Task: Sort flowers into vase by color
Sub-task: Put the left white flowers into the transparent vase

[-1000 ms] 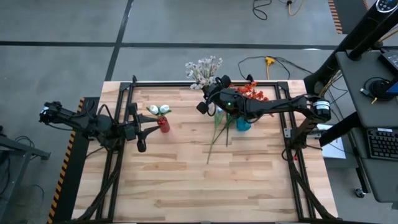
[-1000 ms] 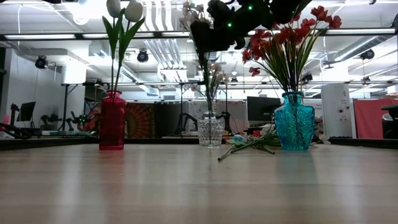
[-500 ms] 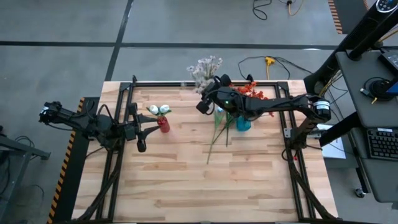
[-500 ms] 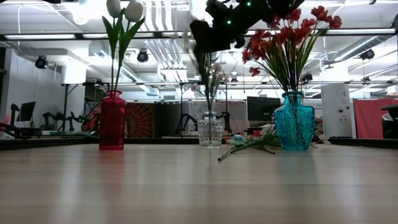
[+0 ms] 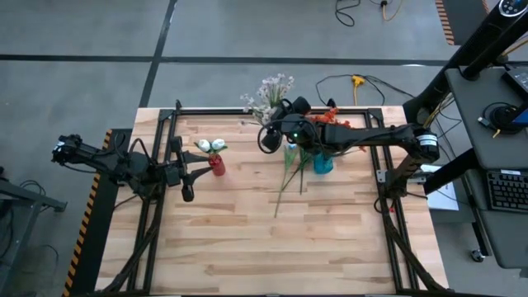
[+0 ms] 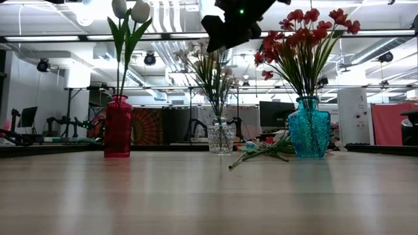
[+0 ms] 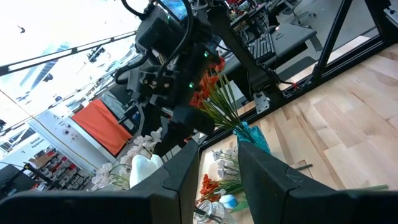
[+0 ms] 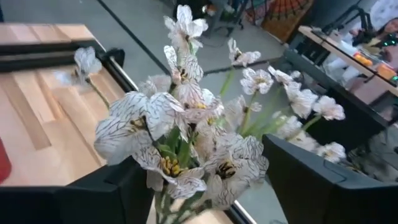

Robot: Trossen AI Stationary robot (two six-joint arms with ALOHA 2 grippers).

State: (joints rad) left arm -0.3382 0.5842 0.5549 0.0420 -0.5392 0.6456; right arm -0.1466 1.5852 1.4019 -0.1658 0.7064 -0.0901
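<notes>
Three vases stand at the table's far side. A red vase (image 6: pixel 117 127) holds white tulip buds (image 5: pixel 210 145), a clear vase (image 6: pixel 221 137) holds a pale pink-white spray (image 6: pixel 209 62), and a teal vase (image 6: pixel 309 128) holds orange-red blooms (image 5: pixel 337 122). Loose stems (image 5: pixel 289 177) lie flat on the table between the clear and teal vases. My right gripper (image 5: pixel 266 140) hangs open just above the pale spray, whose blossoms (image 8: pixel 186 124) show ahead between its fingers. My left gripper (image 5: pixel 198 172) is open and empty beside the red vase.
A black metal frame (image 5: pixel 247 111) runs along the table's edges. The near half of the wooden table (image 5: pixel 247 247) holds no objects. Cables (image 5: pixel 355 82) lie on the floor beyond the far edge. A desk with a keyboard (image 5: pixel 503 190) stands to the right.
My right gripper has opened and turned a little, staying at nearly the same place. The pale spray, bunched under the gripper before, now stands spread out in the clear vase below it.
</notes>
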